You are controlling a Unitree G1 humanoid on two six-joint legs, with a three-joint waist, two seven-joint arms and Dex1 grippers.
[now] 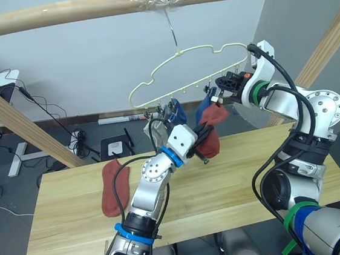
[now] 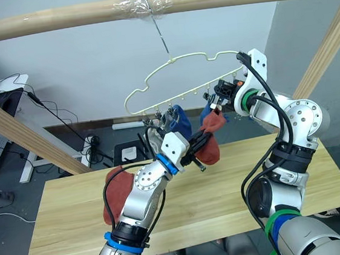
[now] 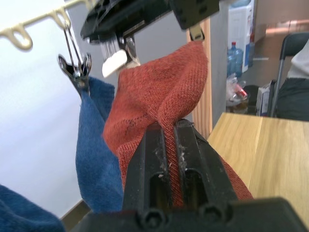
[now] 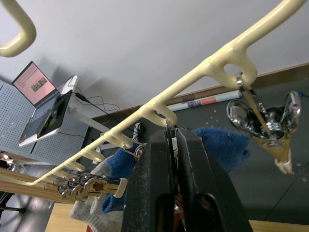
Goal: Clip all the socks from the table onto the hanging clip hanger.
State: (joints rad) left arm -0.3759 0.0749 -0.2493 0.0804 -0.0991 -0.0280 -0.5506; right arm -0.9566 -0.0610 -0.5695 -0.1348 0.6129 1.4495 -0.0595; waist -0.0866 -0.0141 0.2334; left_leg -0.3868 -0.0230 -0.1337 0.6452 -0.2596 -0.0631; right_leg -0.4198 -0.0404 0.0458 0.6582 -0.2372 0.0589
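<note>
- No text, label, brand, number or sign can be read anywhere.
- The laptop screen [image 4: 37, 79] shows pink and dark patches, with any writing too small to make out.

rust-red socks [image 1: 115, 187], blue socks [image 3: 96, 159], pale yellow-green hanger [image 1: 170, 72], light wood table [image 1: 236, 181]

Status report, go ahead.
Left pincer shut on red sock at hanger. Right pincer pinching a clip. Second red sock on table.
</note>
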